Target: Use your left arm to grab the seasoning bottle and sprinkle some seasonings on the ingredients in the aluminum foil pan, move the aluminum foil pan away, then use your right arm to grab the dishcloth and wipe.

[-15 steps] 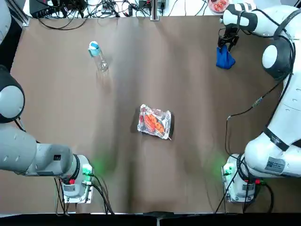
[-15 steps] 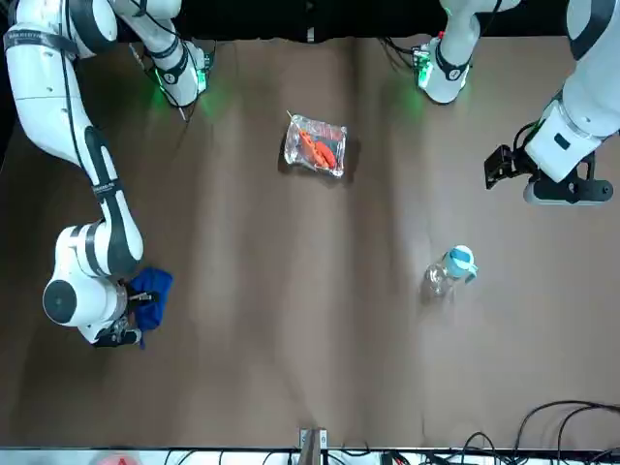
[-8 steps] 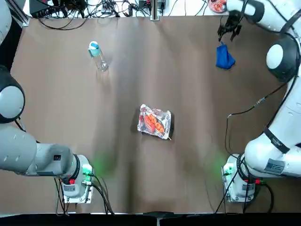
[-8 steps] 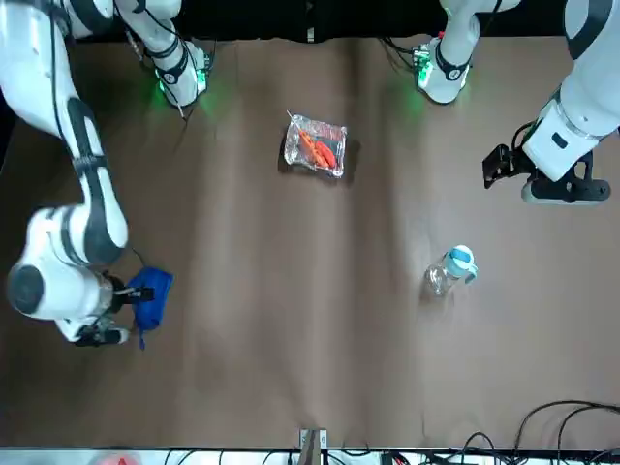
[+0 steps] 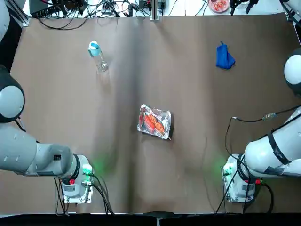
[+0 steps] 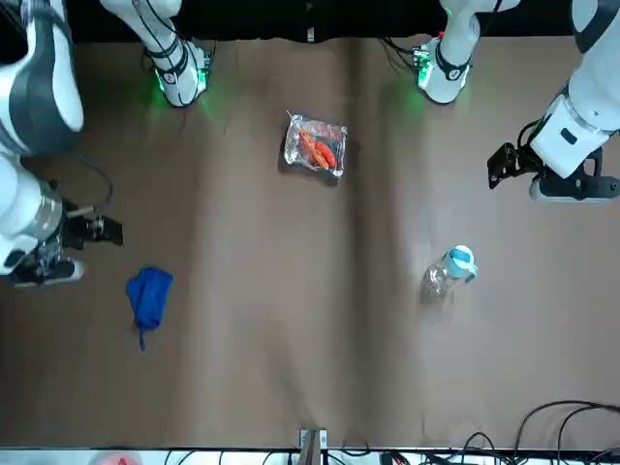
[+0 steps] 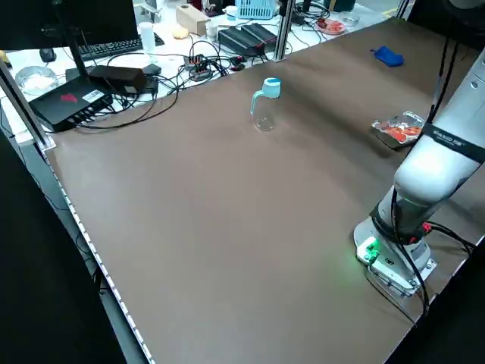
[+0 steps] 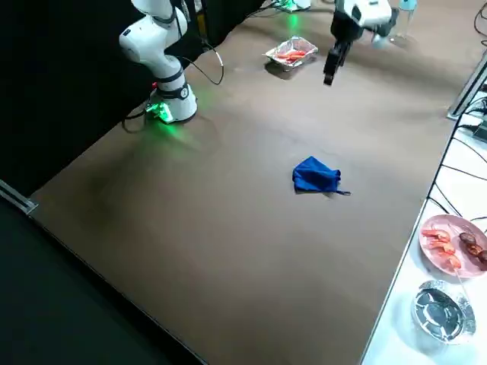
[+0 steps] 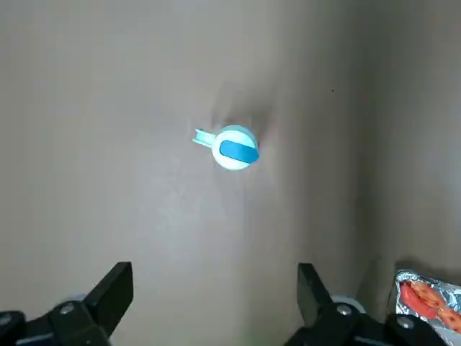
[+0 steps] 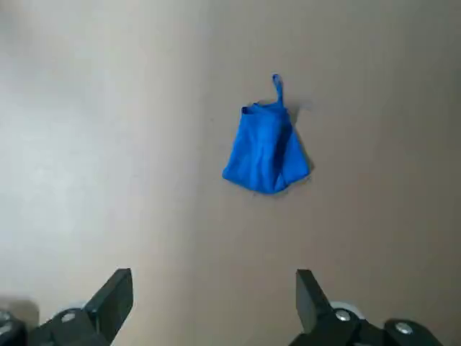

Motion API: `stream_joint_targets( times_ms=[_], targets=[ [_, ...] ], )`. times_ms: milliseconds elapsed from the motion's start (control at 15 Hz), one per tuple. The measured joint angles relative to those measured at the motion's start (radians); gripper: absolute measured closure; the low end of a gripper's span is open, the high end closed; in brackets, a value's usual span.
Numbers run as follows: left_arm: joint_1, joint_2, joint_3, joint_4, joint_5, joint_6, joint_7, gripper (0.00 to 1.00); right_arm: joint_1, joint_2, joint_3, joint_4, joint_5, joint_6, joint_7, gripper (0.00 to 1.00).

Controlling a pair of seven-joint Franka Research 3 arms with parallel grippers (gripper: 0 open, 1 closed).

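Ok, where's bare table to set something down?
Wide bare patches: between the bottle and the blue cloth; also between the foil pan and the robot-side edge. Crowded: the cables beyond the far edge.

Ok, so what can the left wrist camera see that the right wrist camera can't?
Only the left wrist view shows the seasoning bottle, with its light-blue cap, and part of the aluminum foil pan with the orange-red ingredients in it. It also shows the left gripper.

Only the right wrist view shows the blue dishcloth, lying crumpled with a little loop sticking out, and the right gripper.

Both show the brown tabletop and two dark fingers spread apart with nothing between them.
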Motion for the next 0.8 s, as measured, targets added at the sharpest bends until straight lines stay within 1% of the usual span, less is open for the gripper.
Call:
stream_joint_targets(
  times_ms=[133,267,467,533,667,800],
  targets=[
    [0.001,0.0,0.002,0.001,0.0,0.0,0.0,0.0,0.022,-0.041,0.0,-0.008,0.001,-0.028,0.0,0.0],
    [0.001,0.0,0.002,0.002,0.0,0.0,0.0,0.0,0.032,-0.09,0.0,-0.034,0.007,-0.045,-0.002,0.0],
    [0.001,0.0,0.002,0.003,0.0,-0.002,0.0,0.0,0.031,-0.203,-0.001,-0.128,0.034,-0.047,-0.015,0.0],
    [0.001,-0.001,0.001,0.003,0.0,-0.002,0.0,0.0,0.031,-0.277,-0.001,-0.195,0.039,-0.048,-0.02,0.0],
    [0.001,-0.001,0.001,0.003,0.0,-0.002,0.0,0.0,0.031,-0.332,-0.001,-0.259,0.04,-0.035,-0.021,0.0],
    [0.001,-0.002,0.003,0.003,0.0,-0.002,0.0,0.0,0.031,-0.365,-0.003,-0.312,0.04,-0.009,-0.021,0.0]
  ],
)
